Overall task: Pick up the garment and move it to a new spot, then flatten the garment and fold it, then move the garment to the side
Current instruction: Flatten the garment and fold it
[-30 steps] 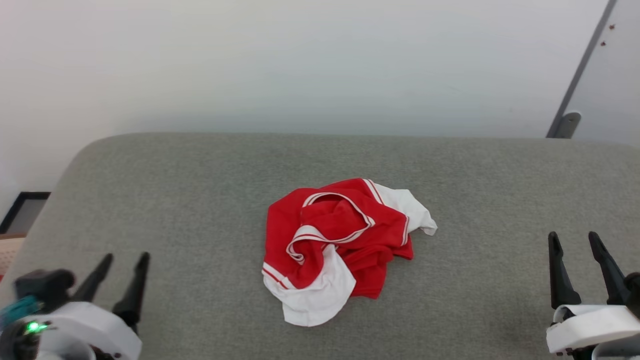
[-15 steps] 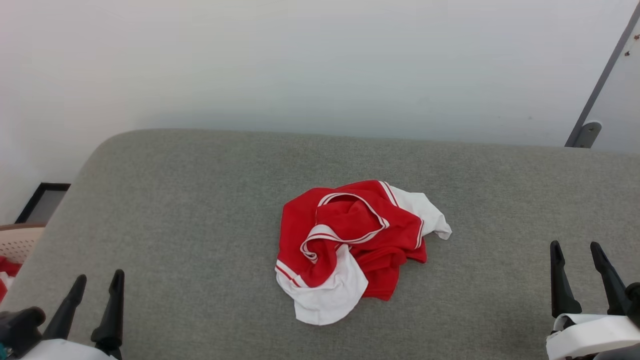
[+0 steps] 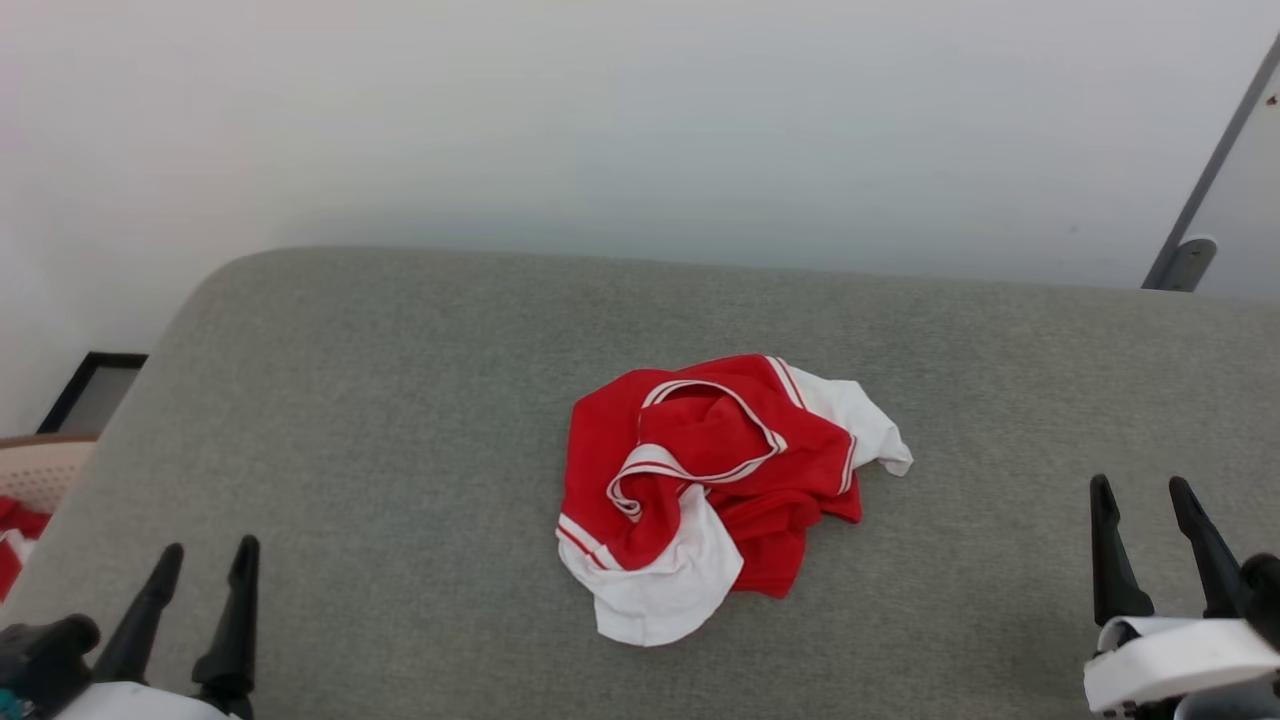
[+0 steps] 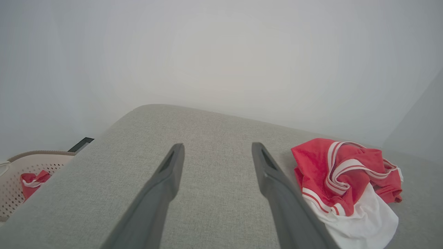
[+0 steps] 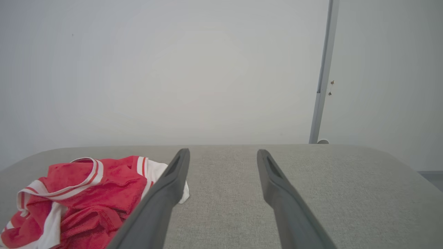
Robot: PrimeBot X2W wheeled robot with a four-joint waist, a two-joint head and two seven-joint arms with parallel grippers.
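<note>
The garment [image 3: 715, 480] lies crumpled in a red and white heap near the middle of the grey padded table [image 3: 400, 400]; its lettering is hidden in the folds. My left gripper [image 3: 207, 555] stands open at the lower left, well clear of the cloth. At the lower right my right gripper [image 3: 1140, 490] is open too, with nothing between its fingers. In the left wrist view the garment [image 4: 346, 176] lies right of my left gripper [image 4: 216, 147]. The right wrist view has the garment [image 5: 76, 193] left of my right gripper [image 5: 223, 152].
A beige perforated basket [image 3: 40, 475] with red and white cloth stands off the table's left edge; the basket [image 4: 17, 173] also appears in the left wrist view. A pale wall rises behind the table, with a grey post [image 3: 1200, 210] at the far right.
The head camera has turned, shifting the whole picture rightward. My left gripper has pulled back lower in the picture. The garment lies as before.
</note>
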